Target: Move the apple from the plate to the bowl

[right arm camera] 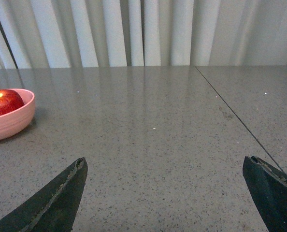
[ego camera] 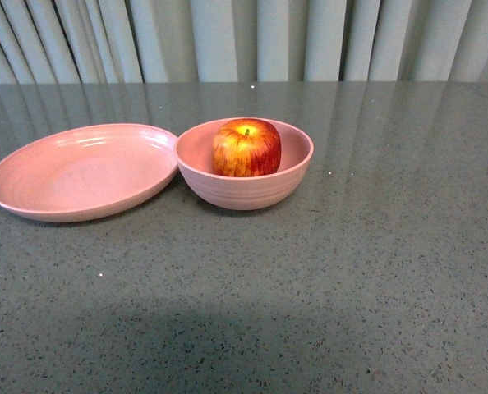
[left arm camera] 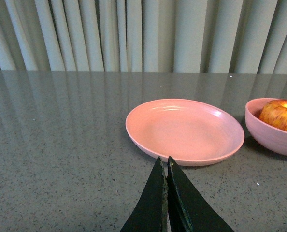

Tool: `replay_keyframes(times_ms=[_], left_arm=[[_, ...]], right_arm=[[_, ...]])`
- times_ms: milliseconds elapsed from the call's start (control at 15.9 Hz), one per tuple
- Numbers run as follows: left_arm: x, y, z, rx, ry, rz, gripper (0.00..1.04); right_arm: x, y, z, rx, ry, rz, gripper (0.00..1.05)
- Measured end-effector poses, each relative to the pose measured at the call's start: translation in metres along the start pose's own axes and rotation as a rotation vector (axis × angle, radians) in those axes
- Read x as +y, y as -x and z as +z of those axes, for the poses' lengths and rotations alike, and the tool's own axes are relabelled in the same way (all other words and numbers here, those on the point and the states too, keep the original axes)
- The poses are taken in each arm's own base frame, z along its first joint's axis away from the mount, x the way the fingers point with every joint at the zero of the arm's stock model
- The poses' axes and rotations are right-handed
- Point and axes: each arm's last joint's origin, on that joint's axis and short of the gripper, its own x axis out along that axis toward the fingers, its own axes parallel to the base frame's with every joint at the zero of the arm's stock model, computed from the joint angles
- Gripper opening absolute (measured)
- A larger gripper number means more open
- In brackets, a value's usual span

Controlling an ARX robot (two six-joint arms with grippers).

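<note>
The red apple (ego camera: 246, 148) with yellow streaks sits inside the deep pink bowl (ego camera: 244, 190) at the middle of the table. The shallow pink plate (ego camera: 80, 172) lies empty just left of the bowl, its rim touching it. Neither arm shows in the front view. In the left wrist view my left gripper (left arm camera: 164, 162) is shut and empty, just short of the plate (left arm camera: 184, 130), with the bowl (left arm camera: 274, 137) and apple (left arm camera: 281, 116) at the edge. In the right wrist view my right gripper (right arm camera: 165, 164) is open and empty over bare table, away from the bowl (right arm camera: 10, 123) and apple (right arm camera: 3, 101).
The grey speckled table (ego camera: 351, 279) runs back to pale curtains (ego camera: 244, 37). A seam in the tabletop (right arm camera: 230, 113) shows in the right wrist view.
</note>
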Motion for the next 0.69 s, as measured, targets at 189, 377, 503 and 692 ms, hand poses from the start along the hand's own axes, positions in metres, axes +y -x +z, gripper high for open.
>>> replay_keyframes(times_ms=[189,377,503,692], left_arm=[[0.000,0.004,0.000,0.003,0.000,0.000,0.01],[0.000,0.008,0.000,0.000,0.000,0.000,0.01],[0.000,0.010,0.000,0.002,0.000,0.001,0.01],[0.000,0.020,-0.007,0.060,0.000,-0.002,0.01]], right_arm=[[0.000,0.000,0.000,0.000,0.000,0.000,0.98],[0.000,0.000,0.000,0.000,0.000,0.000,0.98],[0.000,0.000,0.000,0.000,0.000,0.000,0.98],[0.000,0.000,0.000,0.000,0.000,0.000,0.98]])
